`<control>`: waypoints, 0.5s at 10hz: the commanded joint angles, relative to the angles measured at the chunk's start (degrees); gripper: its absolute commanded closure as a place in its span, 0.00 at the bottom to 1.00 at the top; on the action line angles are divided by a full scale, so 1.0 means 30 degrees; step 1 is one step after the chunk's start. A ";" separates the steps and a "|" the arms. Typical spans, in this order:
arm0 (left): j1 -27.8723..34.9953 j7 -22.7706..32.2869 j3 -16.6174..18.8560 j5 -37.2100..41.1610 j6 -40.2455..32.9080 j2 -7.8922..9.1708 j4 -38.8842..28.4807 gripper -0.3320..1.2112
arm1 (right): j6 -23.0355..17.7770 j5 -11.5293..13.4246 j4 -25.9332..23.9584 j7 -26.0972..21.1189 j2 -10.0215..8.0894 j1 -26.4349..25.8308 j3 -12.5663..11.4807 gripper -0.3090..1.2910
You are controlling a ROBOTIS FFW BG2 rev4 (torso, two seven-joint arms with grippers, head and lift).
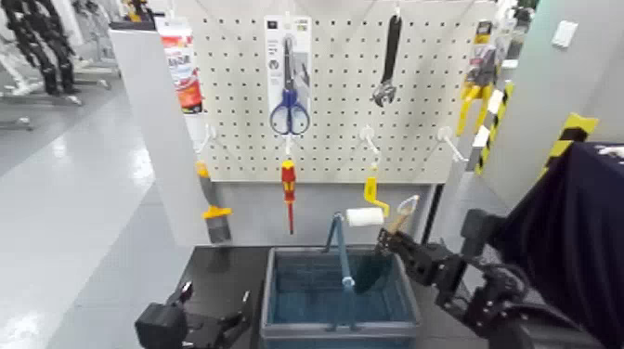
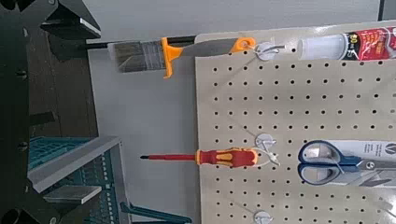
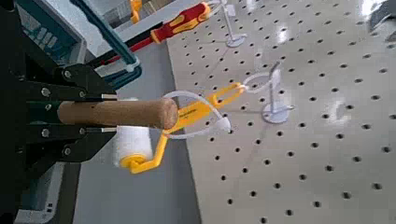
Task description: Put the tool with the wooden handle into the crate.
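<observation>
Workshop-like lab — pegboard (image 1: 334, 93), hanging tools (image 1: 289, 193)

- Left pincer (image 1: 217, 296): we see it low at the left of the head view, its jaws parted.
- Right arm (image 1: 478, 302): we note it reaching inward from the lower right, forearm slanting upward.
- Right pincer (image 3: 107, 114): we observe its jaws closed in a grip.

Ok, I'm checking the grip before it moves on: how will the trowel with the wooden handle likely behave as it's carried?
The trowel's handle looks like rigid wood, so it probably won't flex. Being round and smooth, it might twist in the tool. The looped plastic tie at its end looks thin and springy, so it may keep its shape.
</observation>
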 commanded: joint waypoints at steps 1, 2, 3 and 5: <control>-0.0072 0.0000 -0.0043 0.0035 -0.0065 0.0062 0.0047 0.30 | 0.0291 0.0015 0.1410 -0.0390 0.0061 -0.0559 0.0910 0.99; -0.0102 0.0000 -0.0101 0.0064 -0.0095 0.0092 0.0076 0.30 | 0.0555 0.0015 0.1644 -0.0595 0.0090 -0.0734 0.1232 0.99; -0.0102 0.0000 -0.0101 0.0064 -0.0095 0.0092 0.0076 0.30 | 0.0906 0.0045 0.1673 -0.0742 0.0090 -0.0822 0.1437 0.99; -0.0102 0.0000 -0.0101 0.0064 -0.0095 0.0092 0.0106 0.30 | 0.1609 0.0133 0.1673 -0.0830 0.0061 -0.0998 0.1848 0.94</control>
